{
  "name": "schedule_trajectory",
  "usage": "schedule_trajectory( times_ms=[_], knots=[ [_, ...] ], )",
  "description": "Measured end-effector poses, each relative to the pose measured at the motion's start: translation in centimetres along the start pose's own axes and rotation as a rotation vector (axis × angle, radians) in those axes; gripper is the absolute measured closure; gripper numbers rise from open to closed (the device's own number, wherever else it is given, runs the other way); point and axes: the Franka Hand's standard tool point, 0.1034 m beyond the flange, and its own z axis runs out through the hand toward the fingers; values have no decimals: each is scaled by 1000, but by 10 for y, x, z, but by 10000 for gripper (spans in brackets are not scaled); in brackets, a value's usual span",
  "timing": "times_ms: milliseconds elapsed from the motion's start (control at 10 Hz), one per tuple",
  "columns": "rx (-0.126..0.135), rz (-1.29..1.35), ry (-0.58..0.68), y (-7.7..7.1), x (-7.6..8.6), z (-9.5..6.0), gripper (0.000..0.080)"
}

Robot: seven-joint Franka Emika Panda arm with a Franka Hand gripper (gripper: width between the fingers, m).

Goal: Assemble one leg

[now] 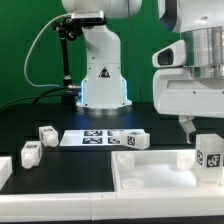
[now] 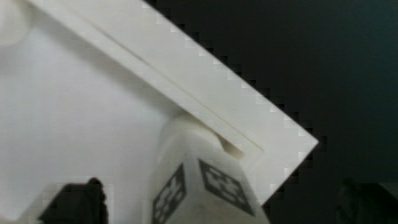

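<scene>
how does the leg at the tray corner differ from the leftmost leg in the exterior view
The corner leg stands upright at the tray; the exterior view's leftmost leg lies on the table. The corner leg sits between the open fingers; the leftmost leg is far from them. Both are white with tags.

leg (image 1: pixel 208 156): white plastic, smooth, matt | tray (image 1: pixel 150 160): white plastic, smooth | table (image 1: pixel 30 116): black, matt
</scene>
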Motion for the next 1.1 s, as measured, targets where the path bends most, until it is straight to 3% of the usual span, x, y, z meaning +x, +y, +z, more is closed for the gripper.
schedule_trajectory(
  times_ms=[400,600,700,800,900,1000,1100],
  knots=[
    [-40,-695,14,7,12,1,151],
    [-39,-725,18,9,17,0,151],
    [-39,-725,18,9,17,0,251],
    [-37,-683,17,9,17,1,251],
    [-36,-618,18,9,16,1,434],
    [-36,-547,19,9,16,1,514],
    [-36,-509,19,9,16,1,514]
  ],
)
